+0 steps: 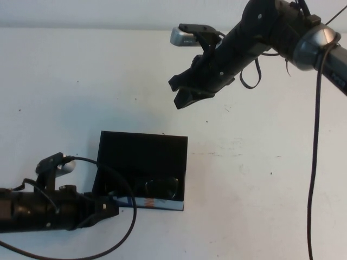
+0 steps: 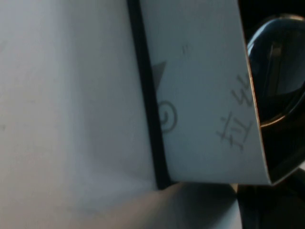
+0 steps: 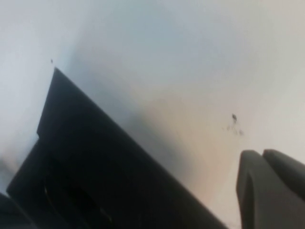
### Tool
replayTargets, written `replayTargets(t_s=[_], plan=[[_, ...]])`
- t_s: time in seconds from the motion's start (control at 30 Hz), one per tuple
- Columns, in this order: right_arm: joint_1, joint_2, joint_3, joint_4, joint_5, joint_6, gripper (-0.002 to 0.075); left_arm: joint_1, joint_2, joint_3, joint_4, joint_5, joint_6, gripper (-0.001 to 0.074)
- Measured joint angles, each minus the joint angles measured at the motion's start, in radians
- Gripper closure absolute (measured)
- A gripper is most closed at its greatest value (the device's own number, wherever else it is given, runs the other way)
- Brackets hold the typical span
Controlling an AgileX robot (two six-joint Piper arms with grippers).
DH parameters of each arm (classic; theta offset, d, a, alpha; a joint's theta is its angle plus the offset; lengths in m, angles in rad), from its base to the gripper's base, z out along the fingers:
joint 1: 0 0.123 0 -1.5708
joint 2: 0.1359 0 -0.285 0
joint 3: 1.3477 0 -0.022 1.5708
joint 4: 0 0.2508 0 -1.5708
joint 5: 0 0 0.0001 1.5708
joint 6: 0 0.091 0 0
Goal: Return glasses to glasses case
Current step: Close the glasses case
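The glasses case [image 1: 143, 147] lies open on the white table, its lid tilted back. The dark glasses [image 1: 158, 187] lie inside it, close behind the printed front edge [image 1: 154, 204]. My left gripper [image 1: 111, 209] is low on the table, right at the case's front left corner. The left wrist view shows the pale printed front wall [image 2: 205, 95] very close, with a lens of the glasses [image 2: 276, 71] behind it. My right gripper [image 1: 178, 93] hangs shut and empty in the air behind the case. In the right wrist view [image 3: 261, 155] it is over bare table beside the case [image 3: 95, 167].
The white table [image 1: 260, 179] extends on all sides of the case. A black cable [image 1: 313, 162] hangs from the right arm down the right side. A looped cable [image 1: 127, 227] lies by the left arm.
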Motion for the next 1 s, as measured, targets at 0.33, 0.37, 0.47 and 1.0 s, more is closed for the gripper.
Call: replayTargets(t_s=[0.33, 0.37, 0.47, 1.0], plan=[[-0.001, 0.171, -0.135, 0.065, 0.001, 0.0, 0.0737, 0.0, 0.031, -0.009, -0.013, 0.034, 0.018, 0.0739], [-0.001, 0.183, -0.142, 0.071, 0.004, 0.0, 0.0737, 0.0, 0.031, -0.009, -0.013, 0.034, 0.018, 0.0739], [-0.002, 0.223, -0.162, 0.101, 0.022, 0.0, 0.0737, 0.0, 0.031, -0.009, -0.013, 0.036, 0.019, 0.0738], [0.016, 0.273, -0.193, 0.135, 0.081, 0.016, 0.0737, 0.0, 0.033, -0.009, -0.013, 0.036, 0.023, 0.0739]])
